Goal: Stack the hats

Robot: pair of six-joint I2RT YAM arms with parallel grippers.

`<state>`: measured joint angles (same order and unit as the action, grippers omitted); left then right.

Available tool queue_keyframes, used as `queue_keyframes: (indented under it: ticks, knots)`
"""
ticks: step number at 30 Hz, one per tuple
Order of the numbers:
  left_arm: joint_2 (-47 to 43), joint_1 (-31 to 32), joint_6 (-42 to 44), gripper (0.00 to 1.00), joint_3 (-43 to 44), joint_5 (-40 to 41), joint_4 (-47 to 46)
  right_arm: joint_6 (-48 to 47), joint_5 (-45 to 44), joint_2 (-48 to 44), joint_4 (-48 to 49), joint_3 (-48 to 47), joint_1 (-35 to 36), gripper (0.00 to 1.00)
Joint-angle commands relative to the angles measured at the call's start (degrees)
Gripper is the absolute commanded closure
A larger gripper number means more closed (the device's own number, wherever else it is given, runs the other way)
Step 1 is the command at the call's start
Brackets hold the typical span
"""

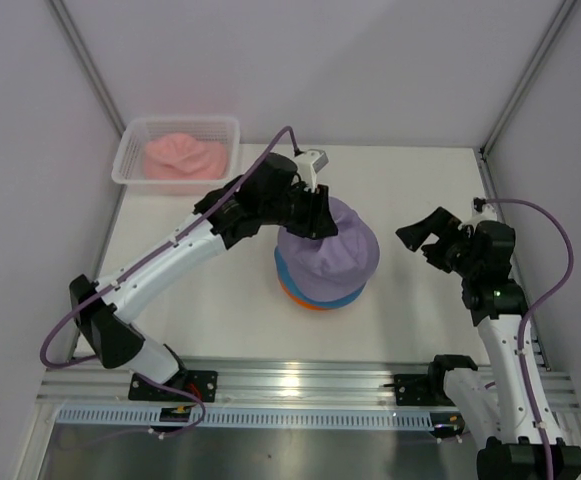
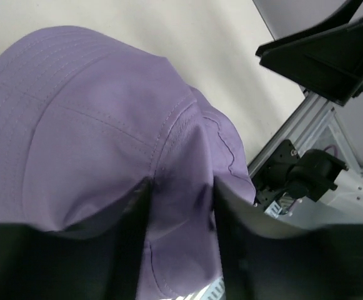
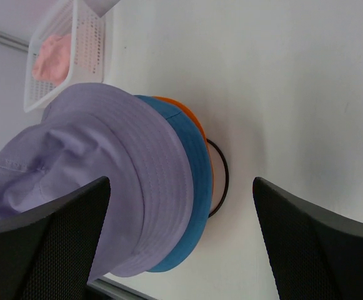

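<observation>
**White worktop, pale walls: three hats stacked, pink one waiting**

White worktop (image 1: 410,310) and plain pale walls surround the stack at centre: lavender hat (image 1: 335,255) over blue hat (image 1: 288,276) over orange hat (image 1: 306,304), on a black wire stand (image 3: 222,181). The left claw (image 1: 315,220) is opening around a fold of the lavender crown. The right claw (image 1: 426,240) hangs spread and empty, right of the stack. The pink hat (image 1: 183,155) lies in the basket (image 1: 128,152) at the far-left corner, beyond the left claw, so the left arm looks nearer.

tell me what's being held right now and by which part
Nothing is held: the left pincer is opening around a bunched fold of fabric on the lavender hat's crown. The right pincer is open, holding nothing.
</observation>
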<state>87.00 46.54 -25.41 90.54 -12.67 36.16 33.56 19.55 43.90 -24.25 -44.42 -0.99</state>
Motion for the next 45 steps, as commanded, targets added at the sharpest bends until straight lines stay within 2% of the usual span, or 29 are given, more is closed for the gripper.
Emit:
queue_keyframes:
  ticks: [1, 3, 5, 7, 8, 9, 10, 13, 15, 18, 20, 21, 24, 27, 33, 39, 45]
  knots:
    - [-0.6, 0.48, -0.61, 0.48, -1.16, 1.5, -0.57, 1.94, 4.7, -1.1, 5.52, 2.67, -0.15, 0.01]
    - [-2.35, 0.22, -1.57, 0.36, -2.03, 2.82, -0.39, 2.65, 6.28, -1.18, 7.36, 4.69, -0.24, 0.0]
    - [-7.26, -0.31, -5.07, 0.31, -5.62, 3.35, -2.05, 4.92, 7.86, -1.1, 11.49, 8.38, -0.24, 0.0]
    - [-14.09, -1.89, -9.1, 0.25, -11.07, 2.92, -7.93, 7.21, 9.71, -0.92, 16.66, 12.23, -0.15, 0.0]
    - [-16.23, -2.59, -10.26, 0.11, -16.14, 2.65, -9.78, 8.18, 9.98, -0.92, 18.34, 13.39, -0.15, 0.0]
    - [-18.16, -3.99, -11.14, 0.01, -17.58, 2.65, -13.1, 9.67, 9.72, -0.92, 19.93, 14.36, -0.06, 0.0]
    - [-19.92, -4.88, -12.72, 0.0, -18.81, 2.82, -14.35, 10.29, 9.54, -0.92, 23.08, 15.24, -0.06, 0.01]
    - [-24.42, -9.79, -16.32, 0.0, -24.88, 1.25, -18.57, 11.61, 9.71, 0.22, 30.11, 17.88, 0.03, 0.07]
    - [-25.91, -14.87, -19.05, 0.0, -28.92, -4.8, -22.07, 12.49, 11.03, 2.14, 32.85, 18.58, 0.38, 0.09]
    - [-26.97, -18.49, -20.55, 0.03, -33.4, -7.63, -26.39, 13.11, 10.6, 4.52, 37.42, 19.63, 0.82, 0.14]
    - [-26.89, -19.82, -21.96, 0.05, -36.04, -9.03, -31.12, 14.86, 10.42, 5.93, 41.64, 20.43, 2.92, 0.18]
    - [-27.32, -19.91, -22.4, 0.05, -40.05, -9.13, -33.5, 15.3, 10.25, 6.72, 42.52, 20.87, 3.45, 0.22]
    - [-27.59, -21.05, -24.68, 0.07, -44.9, -10.01, -41.58, 15.31, 9.46, 9.88, 43.41, 20.61, 5.73, 0.27]
    - [-26.27, -22.99, -27.23, 0.12, -47.2, -11.94, -46.08, 14.87, 7.96, 10.68, 44.02, 20.78, 7.41, 0.31]
    - [-22.23, -24.22, -31.8, 0.12, -50.11, -17.04, -52.85, 14.87, 8.4, 12.26, 44.46, 20.96, 8.02, 0.4]
    - [-19.33, -24.22, -32.86, 0.13, -51.08, -18.18, -56.46, 14.95, 8.05, 12.71, 44.2, 22.62, 8.38, 0.34]
    - [-17.57, -24.22, -34.88, 0.2, -52.04, -20.38, -59.89, 19.34, 7.96, 9.19, 52.7, 26.84, 8.38, 0.35]
